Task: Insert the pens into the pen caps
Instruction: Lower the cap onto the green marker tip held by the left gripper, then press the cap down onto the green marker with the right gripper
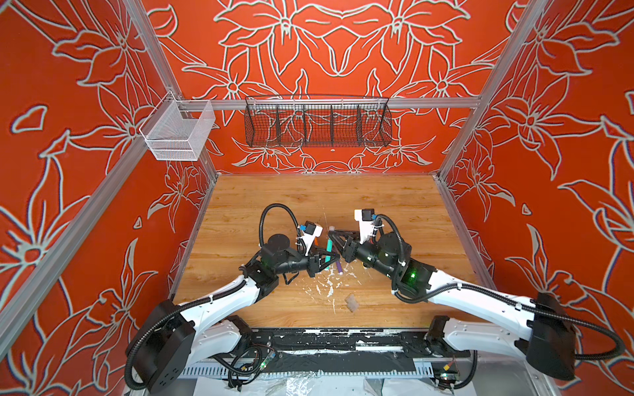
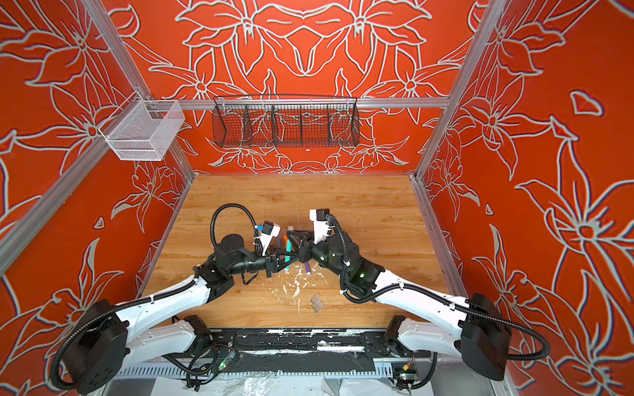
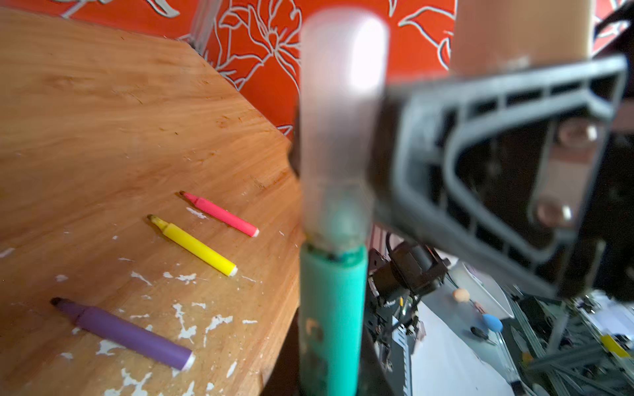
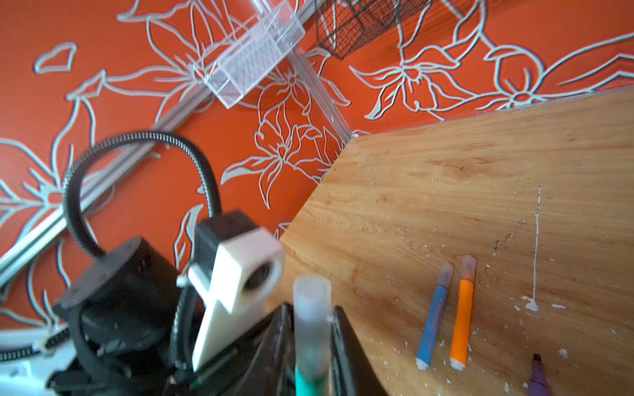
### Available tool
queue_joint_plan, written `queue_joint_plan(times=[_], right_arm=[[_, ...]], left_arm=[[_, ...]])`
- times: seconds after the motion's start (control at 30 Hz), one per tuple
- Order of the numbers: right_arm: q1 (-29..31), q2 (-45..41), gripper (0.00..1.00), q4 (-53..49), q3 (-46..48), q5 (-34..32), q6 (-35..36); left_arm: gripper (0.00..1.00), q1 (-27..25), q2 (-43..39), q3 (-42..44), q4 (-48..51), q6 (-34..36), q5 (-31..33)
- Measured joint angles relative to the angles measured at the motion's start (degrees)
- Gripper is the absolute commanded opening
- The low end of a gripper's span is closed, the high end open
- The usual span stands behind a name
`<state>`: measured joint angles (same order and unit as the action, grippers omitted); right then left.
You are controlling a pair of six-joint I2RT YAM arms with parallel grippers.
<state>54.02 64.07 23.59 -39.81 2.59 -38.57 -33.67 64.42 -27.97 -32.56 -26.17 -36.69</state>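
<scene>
The wooden worktop [image 1: 394,205] fills the lower middle of both top views, with red flowered walls on every side. The long black wire basket [image 1: 317,123] hangs on the back rail at upper centre, and the smaller white mesh basket [image 1: 178,133] is at upper left.

Both arms sweep in from the bottom corners and meet dead centre. The left gripper [image 1: 328,258] is clamped tight on the green pen [image 3: 331,308], low on the barrel, tip end pointing toward the back wall. The right gripper [image 4: 312,312] comes in from right of centre, jaws either side of the clear cap [image 3: 339,120]. That cap sits over the green pen's tip (down to the barrel's shoulder, by the left wrist view). The jaws are narrow and hug the cap; whether they pinch it or stand just off it I cannot tell through the blur.

On the wood, the purple pen [image 3: 123,334] lies uncapped just below the grippers in the top views. The yellow pen [image 3: 195,246] and pink-red pen [image 3: 221,214] lie side by side, also bare-tipped. The blue pen [image 4: 432,325] and orange pen [image 4: 461,322] lie close together and near parallel, just left of the green one in a top view. Both are capped, with the blue's cap [image 4: 446,274] and the orange's cap [image 4: 468,267] in place. White paint flecks [image 1: 329,288] speckle the boards below centre.
</scene>
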Motion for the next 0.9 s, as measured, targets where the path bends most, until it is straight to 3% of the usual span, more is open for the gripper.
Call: queue_joint_plan(times=[0.13, 0.37, 0.57, 0.9], right_arm=[[0.72, -2.01, 0.51, -3.34, 1.86, 1.31, 0.44], [0.68, -8.20, 0.61, -5.79, 2.43, 1.07, 1.73], [-1.11, -7.26, 0.58, -10.45, -2.03, -0.57, 0.66], [-4.46, -0.11, 0.48, -11.63, -9.33, 3.43, -1.09]], left_arm=[[0.00, 0.74, -0.26, -0.15, -0.15, 0.85, 1.95], [0.00, -0.72, -0.26, -1.01, 0.59, 3.74, 3.65], [0.00, -3.80, -1.27, -1.44, 3.28, 7.65, 6.16], [0.00, -6.56, -2.45, -2.78, 7.08, 12.55, 9.92]])
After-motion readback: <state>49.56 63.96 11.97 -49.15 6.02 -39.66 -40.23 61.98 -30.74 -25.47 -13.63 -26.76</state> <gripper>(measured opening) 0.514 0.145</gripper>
